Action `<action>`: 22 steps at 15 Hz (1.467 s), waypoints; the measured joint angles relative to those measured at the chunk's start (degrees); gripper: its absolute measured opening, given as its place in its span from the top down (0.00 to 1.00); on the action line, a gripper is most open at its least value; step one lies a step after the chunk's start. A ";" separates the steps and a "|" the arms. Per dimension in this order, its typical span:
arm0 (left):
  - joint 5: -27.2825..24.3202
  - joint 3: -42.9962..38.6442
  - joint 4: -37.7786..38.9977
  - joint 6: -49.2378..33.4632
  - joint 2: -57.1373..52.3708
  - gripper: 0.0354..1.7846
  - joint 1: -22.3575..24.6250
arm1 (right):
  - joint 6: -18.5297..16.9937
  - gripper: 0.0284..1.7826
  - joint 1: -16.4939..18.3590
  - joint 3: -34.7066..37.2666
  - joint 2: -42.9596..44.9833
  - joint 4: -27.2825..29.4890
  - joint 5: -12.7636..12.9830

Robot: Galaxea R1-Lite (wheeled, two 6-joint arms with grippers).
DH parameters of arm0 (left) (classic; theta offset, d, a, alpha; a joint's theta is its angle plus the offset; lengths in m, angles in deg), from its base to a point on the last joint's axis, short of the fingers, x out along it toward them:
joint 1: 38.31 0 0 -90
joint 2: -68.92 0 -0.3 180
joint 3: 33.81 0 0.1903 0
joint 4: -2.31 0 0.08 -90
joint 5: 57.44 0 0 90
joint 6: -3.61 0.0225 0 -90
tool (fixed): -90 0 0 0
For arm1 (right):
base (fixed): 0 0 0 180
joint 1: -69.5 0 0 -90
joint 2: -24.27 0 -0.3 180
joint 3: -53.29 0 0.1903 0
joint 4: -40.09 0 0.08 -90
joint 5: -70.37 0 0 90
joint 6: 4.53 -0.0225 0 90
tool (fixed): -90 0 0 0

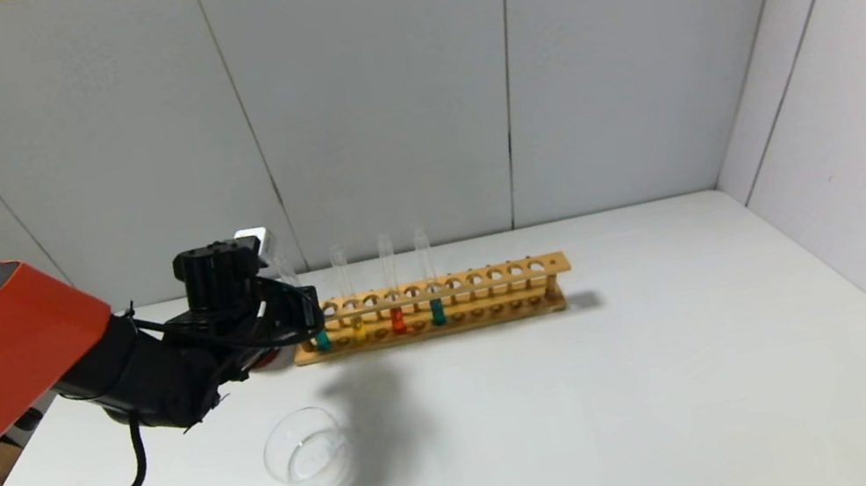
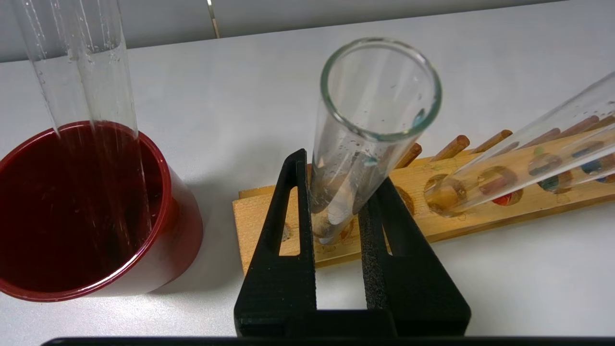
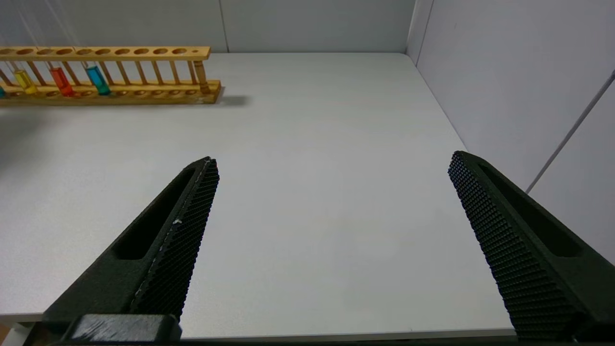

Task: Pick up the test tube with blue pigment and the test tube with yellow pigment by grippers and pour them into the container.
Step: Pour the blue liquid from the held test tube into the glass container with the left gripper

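The test tube with blue pigment (image 1: 322,340) stands tilted in the first hole at the left end of the wooden rack (image 1: 492,275). My left gripper (image 1: 310,318) is shut on it; in the left wrist view the black fingers (image 2: 288,226) press both sides of the tube (image 2: 370,120), whose bottom still sits in the rack hole. The test tube with yellow pigment (image 1: 358,327) stands in the rack just right of it, and shows in the left wrist view (image 2: 519,158). The container (image 1: 309,456), a clear glass dish, sits on the table in front of the left arm. My right gripper (image 3: 331,163) is open and empty over the table's near right edge.
Tubes with orange-red (image 1: 398,320) and dark teal-green liquid (image 1: 437,312) stand further right in the rack. A dark-red cup (image 2: 77,216) holding a clear tube (image 2: 81,72) stands just left of the rack's end. Walls close the table at the back and right.
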 joint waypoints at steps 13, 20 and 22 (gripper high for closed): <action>7.52 5.35 -14.48 4.44 -20.37 0.84 0.09 | 0.00 0.02 -0.02 0.00 0.00 0.00 0.02; 8.09 -6.14 -14.45 5.91 -35.26 0.84 1.05 | 0.00 0.02 0.02 0.00 0.00 -0.02 0.00; 9.91 -10.50 -14.73 7.13 -39.46 0.84 1.21 | 0.00 0.02 0.00 0.00 0.00 0.02 0.00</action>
